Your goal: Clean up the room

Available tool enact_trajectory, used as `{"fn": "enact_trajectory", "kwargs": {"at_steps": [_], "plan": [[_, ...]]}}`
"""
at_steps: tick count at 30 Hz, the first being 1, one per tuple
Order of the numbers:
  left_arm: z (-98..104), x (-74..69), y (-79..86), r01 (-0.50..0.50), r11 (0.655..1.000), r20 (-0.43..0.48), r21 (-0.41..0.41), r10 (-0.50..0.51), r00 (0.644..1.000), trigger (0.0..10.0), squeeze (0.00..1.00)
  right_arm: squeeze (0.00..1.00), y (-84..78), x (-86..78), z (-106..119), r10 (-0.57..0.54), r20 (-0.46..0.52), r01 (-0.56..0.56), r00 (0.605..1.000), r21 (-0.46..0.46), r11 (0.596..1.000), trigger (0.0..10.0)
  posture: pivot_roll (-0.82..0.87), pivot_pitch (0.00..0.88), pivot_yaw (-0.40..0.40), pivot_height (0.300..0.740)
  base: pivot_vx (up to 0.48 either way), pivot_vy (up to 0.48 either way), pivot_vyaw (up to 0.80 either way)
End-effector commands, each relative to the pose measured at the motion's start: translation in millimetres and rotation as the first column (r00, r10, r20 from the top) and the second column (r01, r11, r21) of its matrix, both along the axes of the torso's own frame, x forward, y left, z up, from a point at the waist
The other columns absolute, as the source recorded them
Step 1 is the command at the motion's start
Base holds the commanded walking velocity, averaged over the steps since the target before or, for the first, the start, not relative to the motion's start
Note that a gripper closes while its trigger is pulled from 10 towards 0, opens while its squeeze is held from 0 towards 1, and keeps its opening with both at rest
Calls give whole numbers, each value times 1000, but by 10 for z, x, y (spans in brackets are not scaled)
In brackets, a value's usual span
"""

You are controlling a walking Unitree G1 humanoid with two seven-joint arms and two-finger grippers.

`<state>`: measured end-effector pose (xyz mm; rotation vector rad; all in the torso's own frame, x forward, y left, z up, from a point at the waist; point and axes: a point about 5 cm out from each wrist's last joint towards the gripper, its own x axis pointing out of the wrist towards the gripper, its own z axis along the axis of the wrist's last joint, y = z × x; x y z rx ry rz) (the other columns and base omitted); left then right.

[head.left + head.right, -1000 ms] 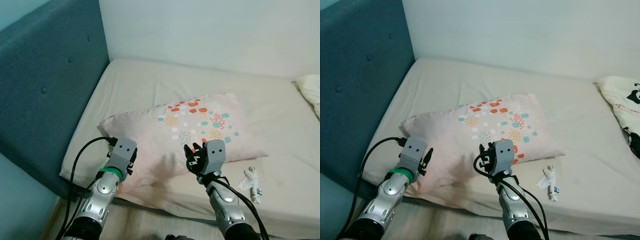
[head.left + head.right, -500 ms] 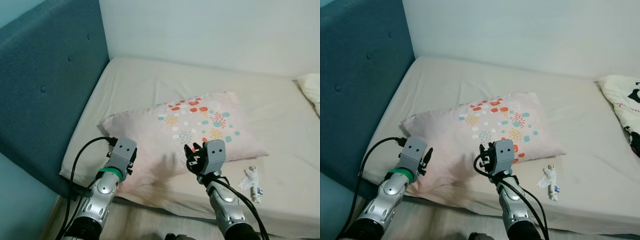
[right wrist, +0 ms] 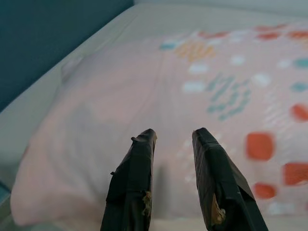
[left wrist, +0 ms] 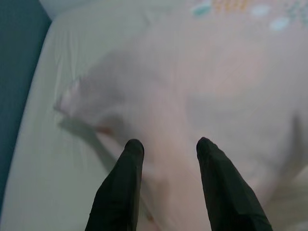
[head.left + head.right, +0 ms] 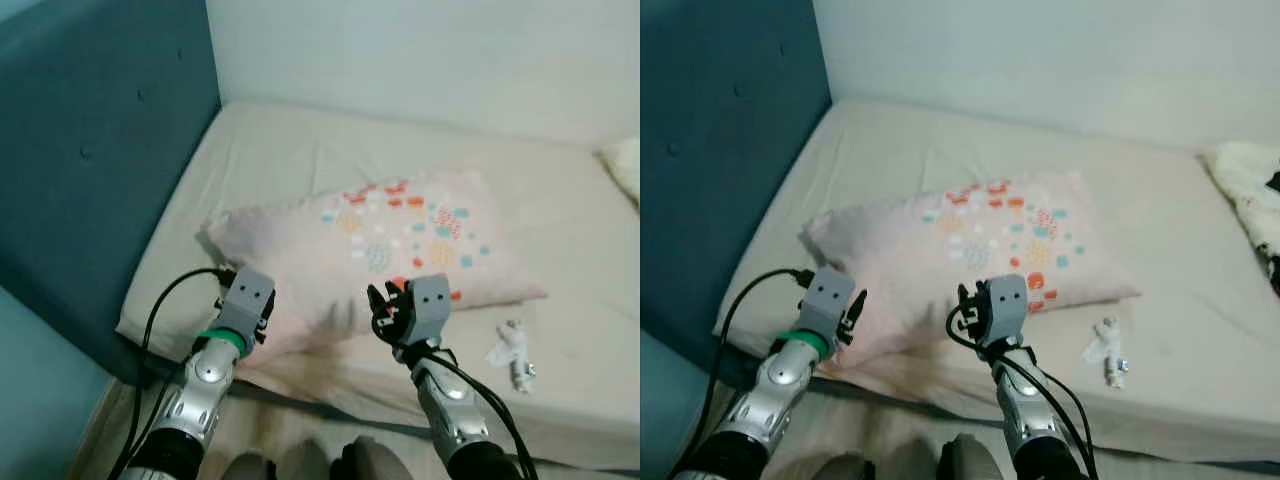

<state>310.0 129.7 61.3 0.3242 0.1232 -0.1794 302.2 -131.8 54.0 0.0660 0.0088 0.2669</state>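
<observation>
Two silver arms reach forward over the near edge of a bed (image 5: 300, 160), and all the views are somewhat blurred. At far left a dark teal padded headboard (image 5: 100, 150) runs along the bed's side; its upper part is cut off by the frame edge.

The left gripper (image 4: 168, 145) hovers over the pillow's (image 5: 390, 240) near-left end, close to the mattress edge. In the left wrist view its two black fingers (image 4: 126, 180) stand apart with a clear gap, nothing between them, and the pale pink cloth lies just beyond the tips; whether they touch it cannot be told. That view also shows the pillow's left corner and the shadowed sheet beside it.

The pillow lies slantwise across the middle of the bed, pink with scattered red, orange and teal patches toward its far-right half. Its near edge is partly hidden behind the two wrist housings in the eye views.

The right gripper (image 3: 174, 137) is held over the pillow's near-middle edge. Its fingers (image 3: 132, 187) are likewise spread and empty, pointing across the patterned cloth, with the red squares off to one side.

Right of the pillow, apart from it, a small crumpled white scrap (image 5: 1103, 340) lies on the sheet, with a little capped object (image 5: 1116, 370) just beside it, too blurred to identify. At the far right edge, a white bedding piece with dark marks (image 5: 1250, 190) is cut off by the frame.
</observation>
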Motion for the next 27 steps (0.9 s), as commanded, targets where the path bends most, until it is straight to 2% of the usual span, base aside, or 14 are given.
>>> {"fn": "enact_trajectory", "kwargs": {"at_steps": [1,6,9,12,15,17,19,20,21,22,23,24,25,27], "plan": [[-94,-45,2,1,1000,-36,12,0,999,10000,0,0,-19,-32,-61,-12,-30,12,999,3,1000,10000,22,51,-1,610,0,0,0],[-93,-43,2,1,1000,-34,12,0,999,10000,0,0,-19,-31,-61,-13,-29,13,999,3,1000,10000,23,51,-1,590,0,0,0],[16,-4,19,0,998,48,70,-3,999,10000,0,0,-27,-26,-53,-19,-27,19,999,15,1000,10000,22,51,0,585,0,0,0],[46,3,16,6,996,70,88,-13,997,10000,0,0,-29,-25,-52,-19,-27,20,999,16,1000,10000,22,51,0,585,0,0,0],[265,51,-45,78,978,191,194,-116,975,10000,0,0,-58,-21,-36,-33,-18,33,999,23,999,10000,25,50,-1,585,0,0,0],[265,51,-45,78,978,191,194,-116,975,10000,0,0,-58,-21,-36,-33,-18,33,999,23,999,10000,25,50,-1,585,0,0,0],[489,62,-104,131,936,312,326,-237,920,10000,0,0,-198,-12,16,-128,-8,128,992,94,987,10000,23,51,0,585,0,0,0],[489,62,-104,131,936,312,326,-237,920,10000,0,0,-198,-12,16,-128,-8,128,992,94,987,10000,23,51,0,585,0,0,0],[543,56,-117,137,923,342,359,-267,901,10000,0,0,-249,-16,32,-161,-6,161,987,121,980,10000,23,51,0,585,0,0,0],[611,48,-127,138,912,377,387,-293,879,10000,388,0,-332,-37,54,-215,-1,212,977,161,964,10000,21,53,1,585,0,0,0],[611,48,-127,138,912,377,387,-293,879,10000,388,0,-332,-37,54,-215,-1,212,977,161,964,10000,21,53,1,585,0,0,0],[679,29,-153,149,893,408,424,-335,849,10000,1000,0,-448,-80,64,-284,-9,279,959,226,933,10000,16,55,3,585,0,0,0],[679,29,-153,149,893,408,424,-335,849,10000,1000,0,-448,-80,64,-284,-9,279,959,226,933,10000,16,55,3,585,0,0,0],[750,-12,-237,175,856,435,487,-411,801,10000,1000,0,-694,-191,20,-416,-67,411,907,350,842,10000,12,55,4,585,0,0,0]]}}
